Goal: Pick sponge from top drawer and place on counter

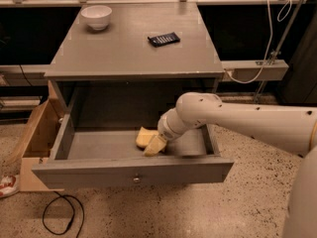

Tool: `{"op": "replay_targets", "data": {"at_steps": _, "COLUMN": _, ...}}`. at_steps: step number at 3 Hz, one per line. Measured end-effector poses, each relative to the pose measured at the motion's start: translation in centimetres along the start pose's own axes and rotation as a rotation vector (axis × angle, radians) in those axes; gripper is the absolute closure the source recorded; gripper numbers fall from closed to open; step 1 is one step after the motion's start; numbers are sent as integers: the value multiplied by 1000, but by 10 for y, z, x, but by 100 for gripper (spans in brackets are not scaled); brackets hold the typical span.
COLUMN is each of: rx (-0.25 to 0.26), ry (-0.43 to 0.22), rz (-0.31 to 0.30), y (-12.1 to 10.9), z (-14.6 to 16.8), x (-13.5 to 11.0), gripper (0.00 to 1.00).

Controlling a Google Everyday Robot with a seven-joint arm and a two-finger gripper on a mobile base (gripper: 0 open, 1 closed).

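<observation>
The top drawer (132,171) of the grey cabinet is pulled open. The pale yellow sponge (143,136) lies on the drawer floor, a little right of the middle. My gripper (154,144) reaches down into the drawer from the right and sits right at the sponge's right side, touching or nearly touching it. My white arm (233,117) covers the drawer's right part. The counter (124,51) is the flat grey top above the drawer.
A white bowl (96,16) stands at the counter's back left and a dark remote-like object (164,38) lies right of its middle. A tan wooden box (37,135) stands on the floor left of the drawer. A black cable (59,214) lies on the floor in front.
</observation>
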State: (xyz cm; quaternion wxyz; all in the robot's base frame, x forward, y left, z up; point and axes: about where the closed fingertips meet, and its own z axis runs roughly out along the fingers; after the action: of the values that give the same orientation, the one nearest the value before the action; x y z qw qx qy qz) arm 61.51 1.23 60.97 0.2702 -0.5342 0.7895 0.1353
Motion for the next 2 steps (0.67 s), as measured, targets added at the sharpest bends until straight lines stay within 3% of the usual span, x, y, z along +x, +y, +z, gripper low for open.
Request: {"op": "replay_targets", "data": {"at_steps": 2, "rx": -36, "ry": -35, "rz": 6, "y": -8, "z": 8, "x": 14, "gripper": 41}}
